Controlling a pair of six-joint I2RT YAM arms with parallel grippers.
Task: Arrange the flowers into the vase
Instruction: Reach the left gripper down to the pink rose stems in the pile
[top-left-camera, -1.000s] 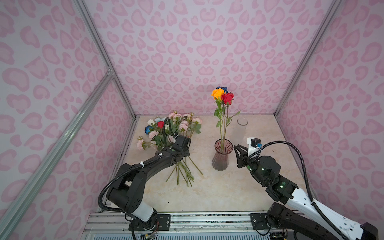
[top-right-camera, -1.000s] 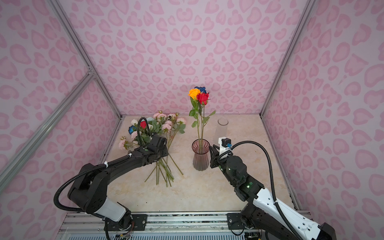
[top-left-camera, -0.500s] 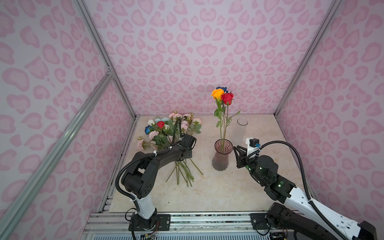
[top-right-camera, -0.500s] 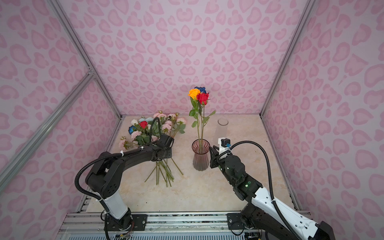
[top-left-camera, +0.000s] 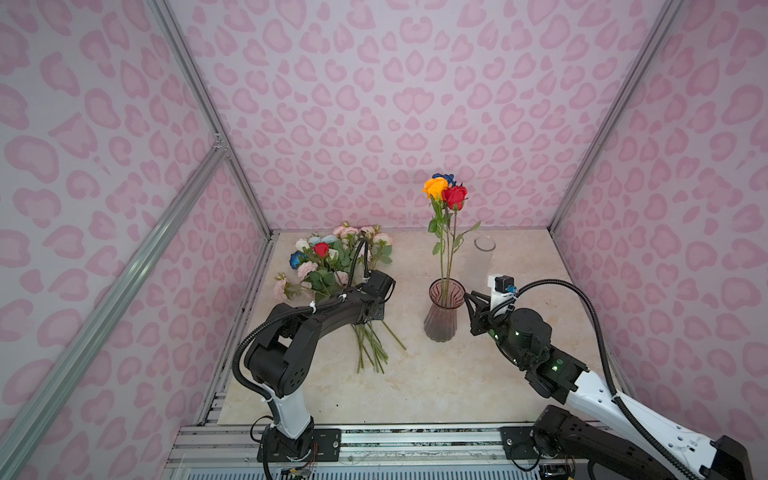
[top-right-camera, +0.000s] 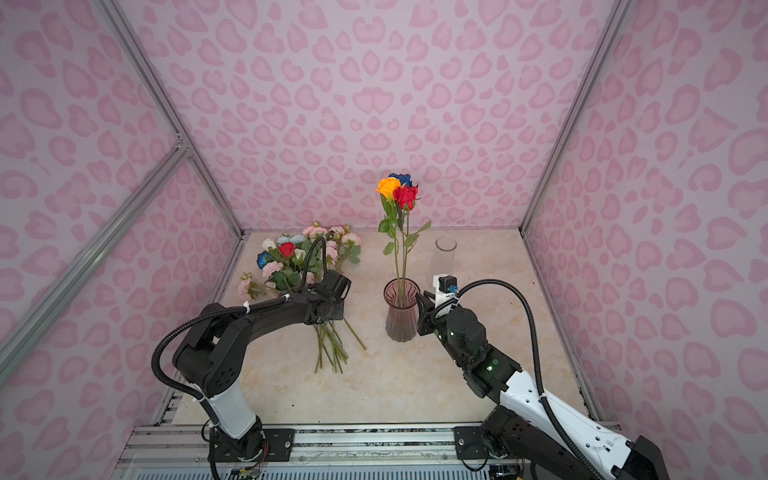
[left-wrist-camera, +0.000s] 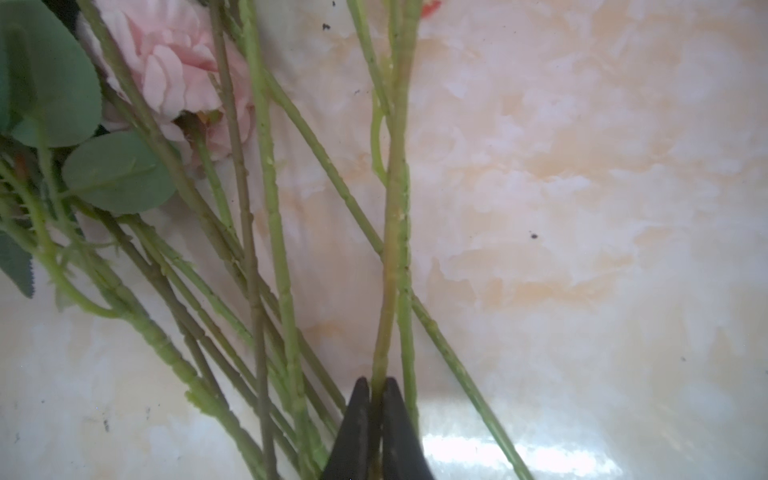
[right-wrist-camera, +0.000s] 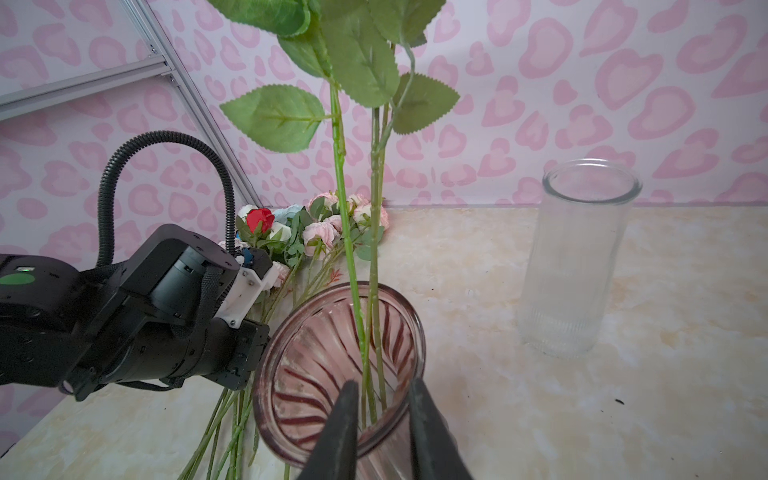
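Observation:
A bunch of flowers (top-left-camera: 332, 262) with pink, red, blue and white heads lies on the table at the left, its green stems (top-left-camera: 368, 345) fanned toward the front. My left gripper (left-wrist-camera: 377, 388) is shut on one green stem (left-wrist-camera: 395, 208) of this bunch. In both top views its jaws are hidden under the wrist. The ribbed pink vase (top-left-camera: 442, 316) stands mid-table and holds three upright flowers (top-left-camera: 446, 191): orange, red and dark blue. My right gripper (right-wrist-camera: 382, 399) is part open just beside the vase rim (right-wrist-camera: 332, 332).
A clear glass jar (top-left-camera: 484, 257) stands empty behind and to the right of the vase. Pink-patterned walls with aluminium posts close in the table on three sides. Bare marble tabletop (top-left-camera: 436, 386) lies in front of the vase.
My left jaws have closed onto a stem, and the left arm has drawn its elbow in while the wrist slid slightly right. The right arm and the vase have stayed put.

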